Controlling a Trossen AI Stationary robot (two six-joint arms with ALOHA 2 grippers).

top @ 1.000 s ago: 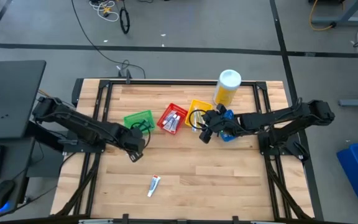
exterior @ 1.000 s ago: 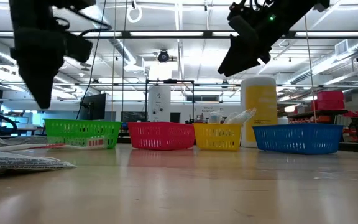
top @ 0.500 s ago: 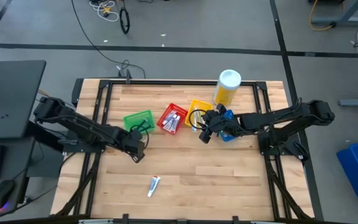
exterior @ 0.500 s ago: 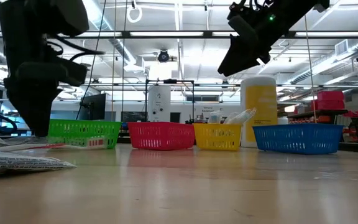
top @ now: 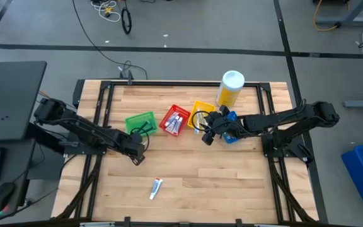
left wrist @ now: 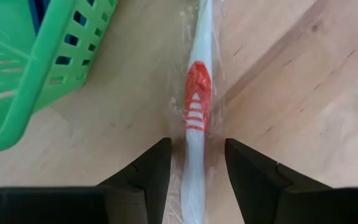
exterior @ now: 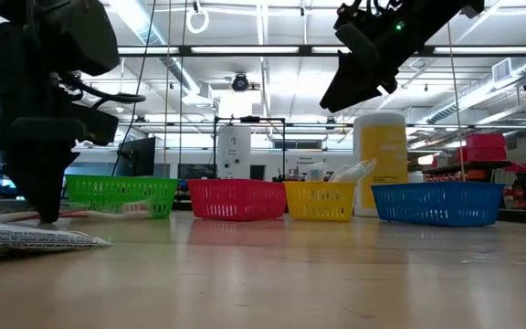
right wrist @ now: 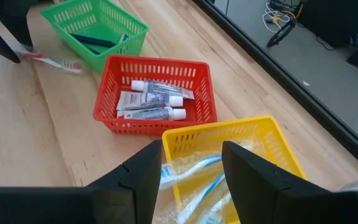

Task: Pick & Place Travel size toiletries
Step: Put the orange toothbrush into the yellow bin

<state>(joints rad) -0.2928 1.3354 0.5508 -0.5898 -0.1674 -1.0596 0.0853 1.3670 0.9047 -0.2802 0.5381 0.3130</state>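
A white toothbrush with a red grip [left wrist: 196, 99], in a clear wrapper, lies flat on the table beside the green bin [left wrist: 23, 68]. My left gripper [left wrist: 194, 163] is open and low over it, one finger on each side of the handle; its tips reach table level in the low view [exterior: 48, 212]. My right gripper [right wrist: 191, 168] is open and hovers above the yellow bin [right wrist: 229, 149], which holds wrapped toothbrushes. A white toothpaste tube [top: 156, 187] lies alone near the table's near edge. Several more tubes lie in the red bin [right wrist: 154, 102].
Green [top: 140, 122], red [top: 175, 120], yellow [top: 200, 113] and blue [top: 230, 133] bins stand in a row across the table's middle. The tall yellow bottle [top: 230, 88] stands behind them. Bare wood lies between the bins and the near edge.
My left gripper has come down toward the table and shifted slightly toward the left edge, ending with its fingers astride the toothbrush. My right arm has kept still.
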